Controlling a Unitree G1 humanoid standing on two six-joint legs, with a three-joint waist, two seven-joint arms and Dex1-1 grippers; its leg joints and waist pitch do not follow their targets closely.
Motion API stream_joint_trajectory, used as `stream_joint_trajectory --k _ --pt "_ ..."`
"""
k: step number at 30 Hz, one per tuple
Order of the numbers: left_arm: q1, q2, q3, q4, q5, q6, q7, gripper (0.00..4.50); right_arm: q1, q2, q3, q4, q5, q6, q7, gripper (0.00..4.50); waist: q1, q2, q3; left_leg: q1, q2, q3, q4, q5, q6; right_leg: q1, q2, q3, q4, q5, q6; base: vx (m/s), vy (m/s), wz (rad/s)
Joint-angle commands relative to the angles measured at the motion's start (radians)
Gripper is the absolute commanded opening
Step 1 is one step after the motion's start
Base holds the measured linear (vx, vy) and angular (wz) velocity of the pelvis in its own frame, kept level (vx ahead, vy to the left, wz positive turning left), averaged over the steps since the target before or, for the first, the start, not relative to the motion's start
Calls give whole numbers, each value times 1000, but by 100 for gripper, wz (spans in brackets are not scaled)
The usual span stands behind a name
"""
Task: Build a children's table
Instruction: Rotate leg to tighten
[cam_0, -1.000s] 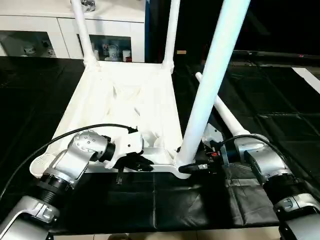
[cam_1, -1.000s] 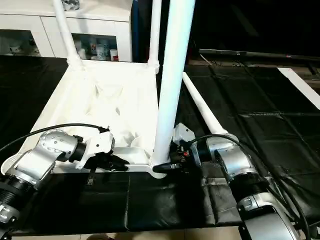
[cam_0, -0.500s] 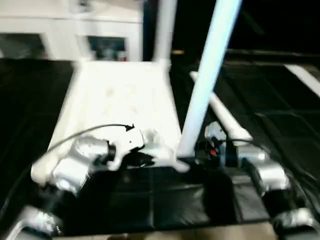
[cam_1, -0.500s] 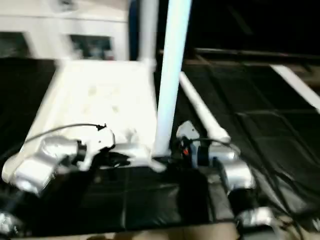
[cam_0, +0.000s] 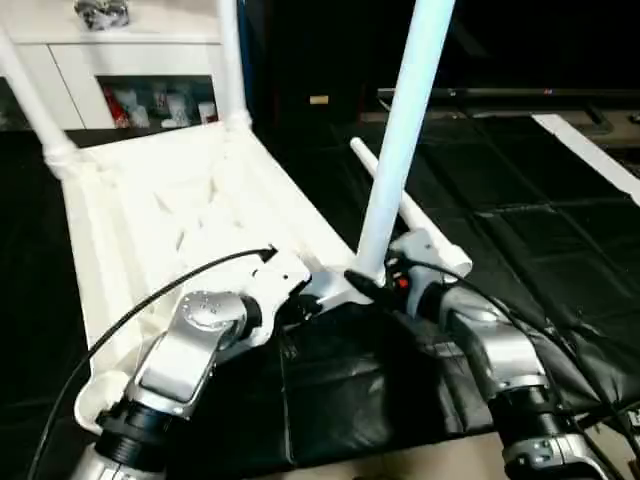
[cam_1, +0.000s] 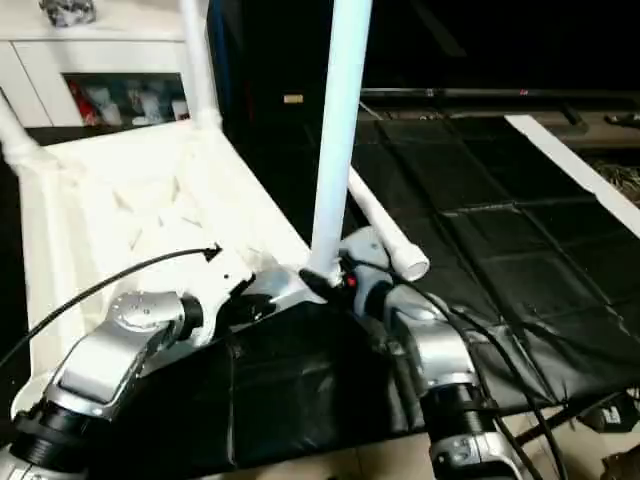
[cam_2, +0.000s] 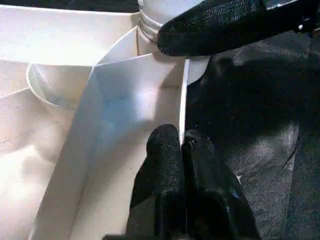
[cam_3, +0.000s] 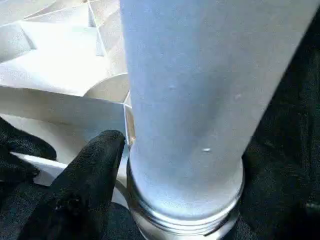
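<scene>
The white tabletop (cam_0: 150, 230) lies upside down on the black table, ribs up. Two legs (cam_0: 232, 60) (cam_0: 35, 110) stand in its far corner sockets. A third leg (cam_0: 400, 150) stands upright in the near right corner socket, and my right gripper (cam_0: 368, 286) sits against its base, just above the threaded collar (cam_3: 185, 210). A loose leg (cam_0: 415, 222) lies on the black cover behind that corner. My left gripper (cam_2: 180, 140) is shut on the tabletop's thin rim beside the same corner.
A white cabinet with glass doors (cam_0: 130, 80) stands behind the table at the back left. Black cover (cam_0: 520, 230) spreads to the right, with a pale strip (cam_0: 590, 150) at its far right edge. The table's front edge (cam_0: 400, 455) is just below my forearms.
The picture has shifted somewhat, and the tabletop itself has turned on the black table, its far end now to the left. Both grippers stay at the near right corner, and the leg stays upright.
</scene>
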Motion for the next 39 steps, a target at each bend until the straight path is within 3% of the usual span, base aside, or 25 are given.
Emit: stream_joint_trajectory --k 1,3,5,6,11,12,13,17,21,24,26,28,29,33,39 --pt "-22 -23 4 -43 -20 -7 33 0 12 33 93 -32 40 1 63 390 11 -4 -68 -5 17 -2 -66 -194 39 54 -60 50 -82 -336 -142 0 0 0" --pt "-22 -12 8 -37 -28 -23 22 0 13 24 75 -40 67 1 94 396 12 -1 -68 -5 17 -3 -66 -196 39 54 -60 49 -81 -331 -143 0 0 0" --pt "-25 -2 15 -25 -33 -49 14 0 14 5 67 -43 74 -7 129 431 11 -3 -68 -5 17 -2 -66 -200 40 54 -60 50 -82 -326 -147 0 0 0" --pt "-30 4 23 -12 -36 -57 12 0 14 -12 64 -42 76 -18 153 436 14 4 -68 -5 17 -3 -66 -201 41 55 -60 50 -80 -322 -150 0 0 0" --pt "-56 83 17 54 -58 -167 -98 0 7 -116 30 -50 129 -26 306 447 23 0 -65 -4 14 -2 -66 -219 51 56 -60 49 -87 -346 -146 0 0 0" --pt "-60 103 10 73 -65 -199 -138 0 5 -147 25 -55 147 -17 352 447 24 -14 -67 -1 16 1 -63 -220 52 55 -60 49 -87 -354 -141 0 0 0" --pt "-67 137 -4 101 -73 -252 -197 0 0 -189 19 -62 174 1 415 447 33 -6 -66 3 17 0 -63 -217 61 53 -62 52 -86 -363 -138 0 0 0" --pt "-78 190 -30 141 -79 -318 -286 0 -9 -245 25 -59 187 0 506 447 41 -3 -65 2 19 -2 -65 -224 56 52 -63 49 -86 -371 -135 0 0 0" --pt "-92 222 -40 175 -91 -359 -360 0 -25 -280 33 -36 183 -34 571 447 50 -1 -67 9 23 0 -65 -227 43 48 -63 52 -78 -328 -167 0 0 0" --pt "-119 250 -62 231 -105 -435 -444 0 -66 -306 42 5 217 -40 657 447 58 -1 -68 8 23 0 -65 -225 42 51 -65 52 -75 -316 -180 0 0 0" --pt "-129 256 -75 255 -104 -467 -474 0 -95 -304 48 47 206 -63 667 447 65 -7 -69 10 25 2 -64 -217 39 49 -65 53 -72 -307 -186 0 0 0" --pt "-139 260 -86 276 -99 -487 -492 0 -125 -295 56 89 195 -74 672 447 69 -3 -69 11 25 2 -64 -217 33 48 -68 53 -71 -309 -191 0 0 0" --pt "-140 260 -87 278 -98 -489 -494 0 -128 -294 57 93 195 -74 673 419 70 -3 -69 10 25 2 -64 -215 29 50 -67 52 -71 -308 -192 0 0 0" --pt "-162 256 -93 332 -78 -530 -498 0 -166 -272 69 152 178 -108 687 406 79 -7 -70 10 27 2 -64 -213 24 51 -69 53 -68 -311 -188 0 0 0" --pt "-187 249 -97 392 -67 -575 -493 0 -204 -259 99 225 167 -155 719 344 88 -11 -71 10 28 1 -65 -221 14 50 -71 52 -67 -320 -181 0 0 0"
